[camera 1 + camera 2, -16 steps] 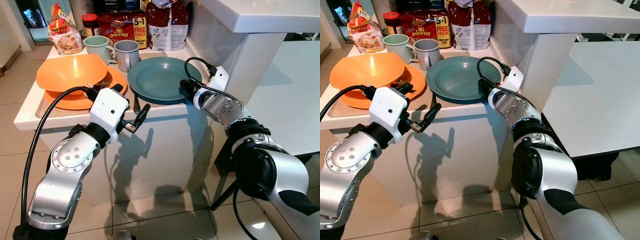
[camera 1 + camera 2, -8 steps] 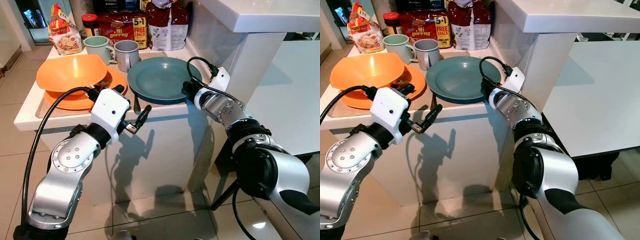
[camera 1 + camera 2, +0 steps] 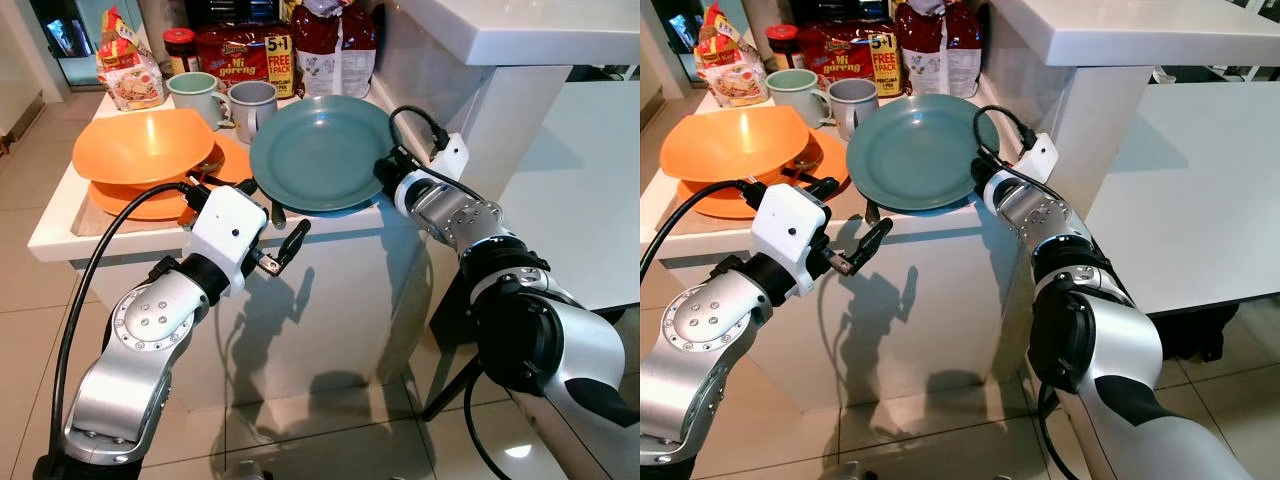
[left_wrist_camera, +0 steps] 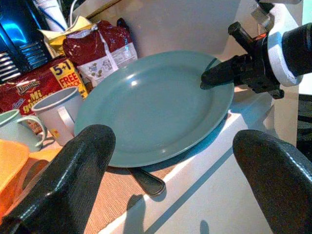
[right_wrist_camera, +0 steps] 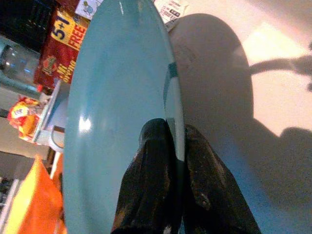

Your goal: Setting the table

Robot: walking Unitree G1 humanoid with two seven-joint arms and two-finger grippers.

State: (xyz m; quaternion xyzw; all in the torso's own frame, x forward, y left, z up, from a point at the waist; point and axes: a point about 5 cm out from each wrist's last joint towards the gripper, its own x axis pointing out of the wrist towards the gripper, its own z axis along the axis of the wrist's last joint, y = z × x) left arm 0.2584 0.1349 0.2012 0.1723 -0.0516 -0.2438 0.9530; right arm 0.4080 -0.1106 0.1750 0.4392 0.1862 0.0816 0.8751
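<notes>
Left gripper [image 3: 285, 247] at frame centre-left, fingers spread wide, below counter edge. Right gripper [image 4: 214, 77] pinches rim of glossy round teal plate [image 3: 318, 152], tilted up off white counter [image 3: 60, 232]. Behind: orange bowl [image 3: 140, 143], two mugs [image 3: 225, 100].

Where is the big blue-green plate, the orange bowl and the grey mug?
Round blue-green plate [image 3: 318, 150], left eye view, its middle.
Orange plastic bowl [image 3: 140, 145], left eye view, inside.
Grey metal mug [image 3: 254, 105], left eye view, its side.
</notes>
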